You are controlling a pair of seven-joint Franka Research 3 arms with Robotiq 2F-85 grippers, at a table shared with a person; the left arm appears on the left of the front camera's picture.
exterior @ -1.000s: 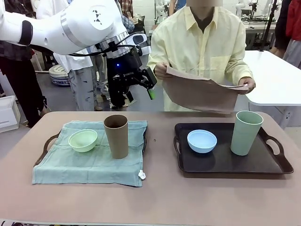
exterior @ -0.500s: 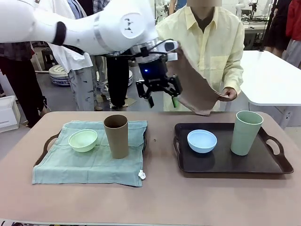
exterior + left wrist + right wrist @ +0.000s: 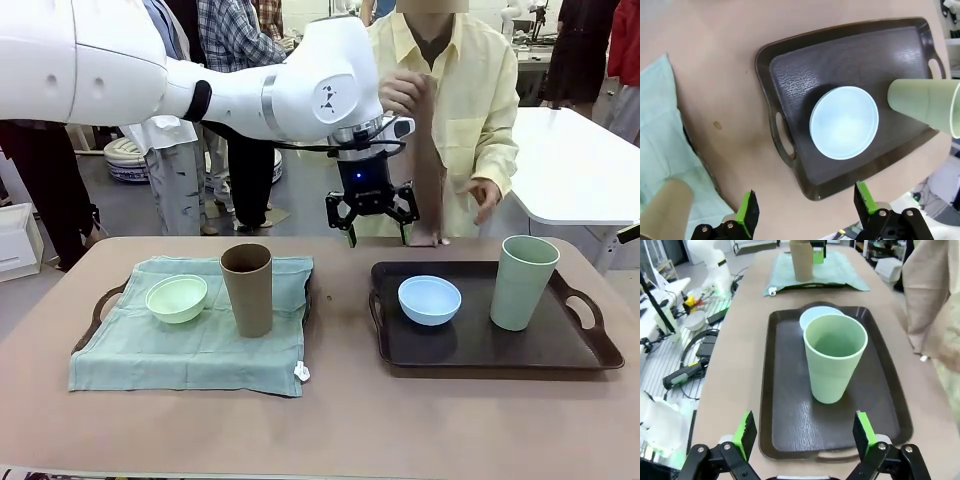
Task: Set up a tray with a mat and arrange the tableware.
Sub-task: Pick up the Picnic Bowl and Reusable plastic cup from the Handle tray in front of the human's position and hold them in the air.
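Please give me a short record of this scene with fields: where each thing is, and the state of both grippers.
left side: green mat, carrying mint bowl and brown cup
dark tray: no mat; holds blue bowl and pale green cup
brown cloth: hangs from person's hand
left gripper: open, by the cloth
right gripper: open, empty

At centre right, a gap is being left on the dark plastic tray between the light blue bowl and the tall pale green cup.
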